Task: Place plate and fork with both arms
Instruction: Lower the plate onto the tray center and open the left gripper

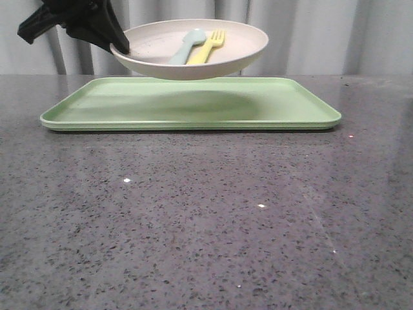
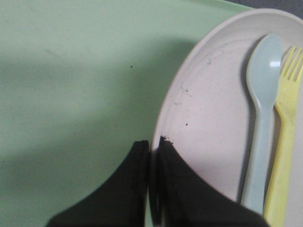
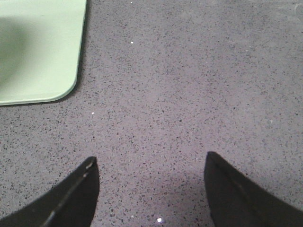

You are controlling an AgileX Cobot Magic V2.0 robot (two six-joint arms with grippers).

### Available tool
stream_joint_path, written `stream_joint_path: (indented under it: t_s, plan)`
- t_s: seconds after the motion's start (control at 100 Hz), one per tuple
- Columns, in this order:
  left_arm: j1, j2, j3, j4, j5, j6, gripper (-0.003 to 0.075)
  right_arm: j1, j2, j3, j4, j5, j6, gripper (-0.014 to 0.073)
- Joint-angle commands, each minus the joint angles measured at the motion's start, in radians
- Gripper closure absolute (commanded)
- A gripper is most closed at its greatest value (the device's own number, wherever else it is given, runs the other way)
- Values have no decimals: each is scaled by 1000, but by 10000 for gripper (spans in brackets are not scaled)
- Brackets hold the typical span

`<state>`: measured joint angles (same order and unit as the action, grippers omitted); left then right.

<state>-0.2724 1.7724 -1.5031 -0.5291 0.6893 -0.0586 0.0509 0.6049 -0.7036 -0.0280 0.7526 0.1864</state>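
Above the grey stone table (image 1: 206,239), the whole job hangs in the air. Largest first: the table is speckled and flat, and on its far half lies the green tray (image 1: 303,106), broad and shallow, with a dark shadow at its middle. Over that shadow floats the plate (image 1: 245,45), clear of the tray and roughly level, gripped at its left rim by the left gripper (image 1: 121,45). In the left wrist view the two black fingers (image 2: 177,189) are pinched tight on the rim, one inside the dish and one outside. The spoon (image 1: 188,46) and the fork (image 1: 210,45) lie side by side in the plate, loose, heads toward the far rim.

The step in hand appears to be lowering the plate onto the tray. Done well, it calls for a slow, straight descent with the plate kept level, since a one-sided rim grip lets the far edge droop and the loose cutlery could slide. Aim for the shadowed middle so the base lands wholly inside the tray's lip. Let the base settle flat before the fingers part.

The right gripper (image 3: 151,189) hovers over bare table just beside the tray's corner (image 3: 57,90), jaws spread wide and holding nothing. It seems placed to take the fork once the plate rests.
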Motion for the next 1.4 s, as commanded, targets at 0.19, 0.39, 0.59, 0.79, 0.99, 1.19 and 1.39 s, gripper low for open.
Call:
stream_joint_path:
  t_s: [0.19,0.39,0.59,0.79,0.99,1.19,1.39]
  plan:
    - [-20,12,-49,-66,-110,-23,741,-5,8,-33,-10,-57,-11,107]
    - [-20,29,-49,-53,-114,-23,741,-5,8,-33,-10,-57,-11,107]
    - [-20,38,-47,-8,-110,-23,741,-5,8,-33,-10,-57,-11,107]
    - [-20,62,-47,-8,-108,-23,741,-5,8,-33,-10,-57,-11,107]
    - [-20,65,-45,-8,-130,-23,741,-5,8,-33,-10,-57,-11,107]
    - [-20,67,-36,-8,-137,-23,740,-5,8,-33,-10,-57,-11,107]
    - [-20,73,-28,-12,-121,-25,668,-5,8,-33,-10,-57,-11,107]
